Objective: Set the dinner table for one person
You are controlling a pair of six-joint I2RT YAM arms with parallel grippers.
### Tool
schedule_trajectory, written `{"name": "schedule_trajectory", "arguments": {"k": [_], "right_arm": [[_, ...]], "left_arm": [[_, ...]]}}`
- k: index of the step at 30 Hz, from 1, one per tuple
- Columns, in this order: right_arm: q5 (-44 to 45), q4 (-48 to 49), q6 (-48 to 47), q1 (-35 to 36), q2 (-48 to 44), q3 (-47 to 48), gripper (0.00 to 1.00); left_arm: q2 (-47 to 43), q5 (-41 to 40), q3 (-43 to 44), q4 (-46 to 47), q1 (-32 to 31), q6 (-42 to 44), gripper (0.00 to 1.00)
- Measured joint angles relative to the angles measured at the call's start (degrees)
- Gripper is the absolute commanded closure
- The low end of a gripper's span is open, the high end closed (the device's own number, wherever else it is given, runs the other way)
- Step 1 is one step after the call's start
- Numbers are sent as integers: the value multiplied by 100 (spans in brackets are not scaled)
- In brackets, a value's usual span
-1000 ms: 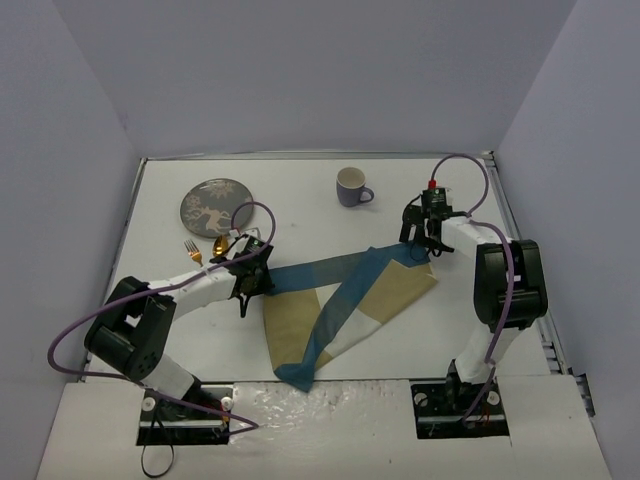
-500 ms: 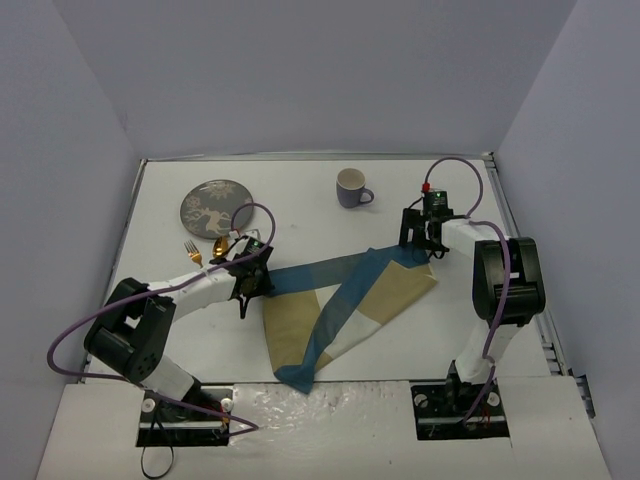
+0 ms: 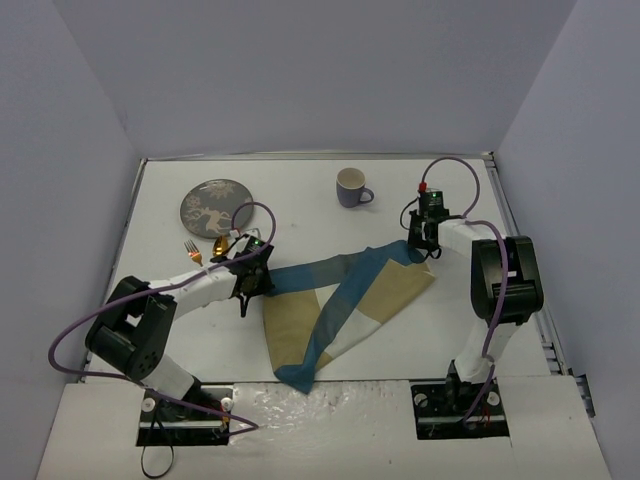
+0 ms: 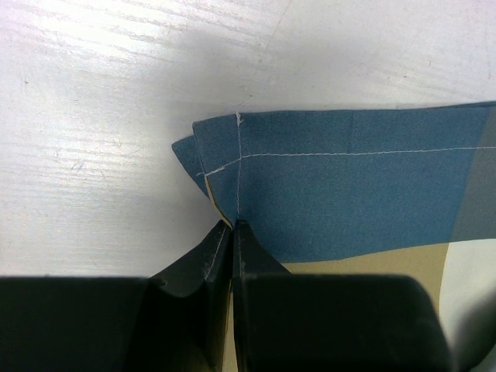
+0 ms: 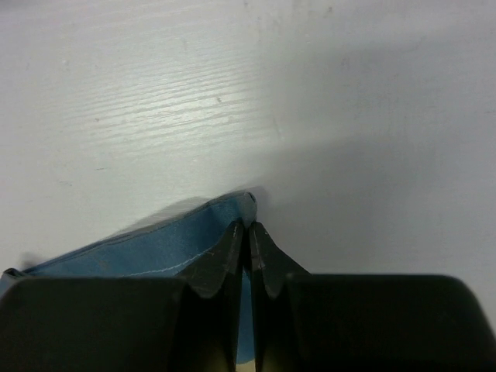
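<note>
On the white dinner table [image 3: 300, 190] lies a blue-and-beige checked placemat [image 3: 345, 300], twisted and folded over itself in the middle. My left gripper [image 3: 255, 287] is shut on its blue left corner [image 4: 232, 167], the fingertips [image 4: 221, 240] pinching the hem. My right gripper [image 3: 421, 250] is shut on the far right corner; in the right wrist view the blue edge [image 5: 155, 244] sits between the closed fingertips [image 5: 232, 240], just above the tabletop. A grey patterned plate [image 3: 215, 207], a fork [image 3: 191, 250] and a gold spoon [image 3: 221, 243] lie at the back left. A mug [image 3: 351, 187] stands at the back centre.
Grey walls close the table in on three sides, with a thin metal rim [image 3: 130, 230] along its edges. The fork and spoon lie just beyond my left forearm. Both arm bases sit on the near white ledge [image 3: 330, 420].
My right gripper has closed from open onto the placemat's right corner and shifted slightly toward the back left. The left gripper and the left side of the cloth have not moved.
</note>
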Motion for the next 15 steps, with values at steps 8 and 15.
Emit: {"name": "schedule_trajectory", "arguments": {"k": [8, 15], "right_arm": [[-81, -13, 97, 193, -29, -11, 100], [-179, -616, 116, 235, -776, -154, 100]], "left_arm": [[82, 0, 118, -83, 0, 9, 100], [-180, -144, 161, -400, 0, 218, 100]]}}
